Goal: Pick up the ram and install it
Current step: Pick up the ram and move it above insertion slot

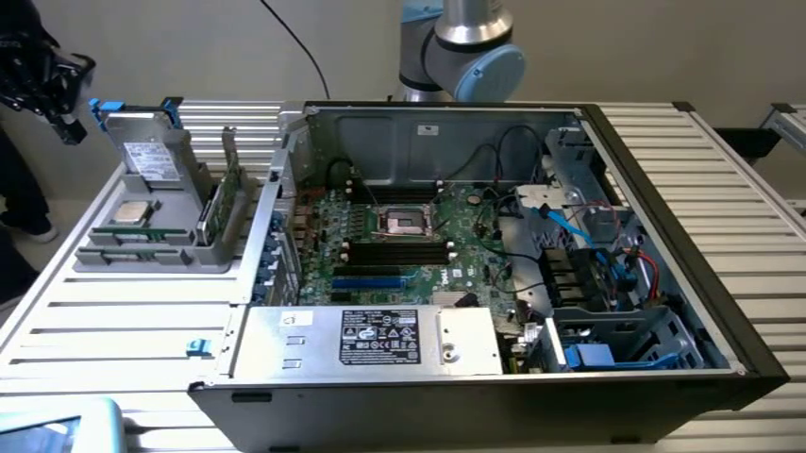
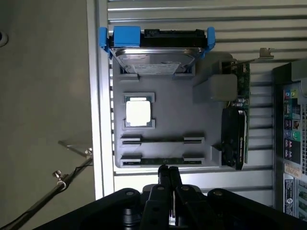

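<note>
Two ram sticks stand on edge in the slots of a grey holder tray (image 2: 168, 115). One green ram stick (image 2: 160, 140) lies farther from my gripper, the other (image 2: 160, 161) just beyond my fingertips. In the exterior view the sticks (image 1: 130, 237) sit at the tray's front, on that view's left. My gripper (image 2: 168, 173) hovers above the tray's near edge, its two thin fingers pressed together with nothing between them. In the exterior view its dark body (image 1: 63, 118) hangs at the upper left, above the tray. The motherboard's black memory slots (image 1: 396, 250) are in the open case.
The tray also holds a silver processor chip (image 2: 138, 113), a grey drive in blue clips (image 2: 156, 50) and an upright green card (image 2: 238, 120). The open computer case (image 1: 655, 198) fills the table's middle, with its power supply (image 1: 372, 337) in front. Slatted table (image 1: 113, 321) surrounds it.
</note>
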Motion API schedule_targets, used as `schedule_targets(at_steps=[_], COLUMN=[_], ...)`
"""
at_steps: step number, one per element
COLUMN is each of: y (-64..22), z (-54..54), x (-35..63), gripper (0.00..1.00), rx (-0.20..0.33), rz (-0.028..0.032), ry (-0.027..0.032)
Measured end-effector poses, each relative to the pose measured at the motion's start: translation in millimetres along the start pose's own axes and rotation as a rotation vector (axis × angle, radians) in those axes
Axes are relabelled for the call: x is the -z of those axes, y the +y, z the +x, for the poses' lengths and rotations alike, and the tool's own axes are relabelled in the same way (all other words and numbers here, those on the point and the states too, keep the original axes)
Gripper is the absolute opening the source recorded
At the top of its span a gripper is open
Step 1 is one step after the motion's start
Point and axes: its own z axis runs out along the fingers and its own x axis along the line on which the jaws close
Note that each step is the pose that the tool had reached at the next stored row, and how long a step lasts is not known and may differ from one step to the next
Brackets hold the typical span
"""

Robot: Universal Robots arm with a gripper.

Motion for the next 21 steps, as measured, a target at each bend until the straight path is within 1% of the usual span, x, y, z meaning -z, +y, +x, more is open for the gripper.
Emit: schedule_targets(at_steps=[21], y=[0.0], z=[0.1], x=[-0.9], gripper=[0.11], rx=[0.382], rz=[-0.0083], ry=[0.0095])
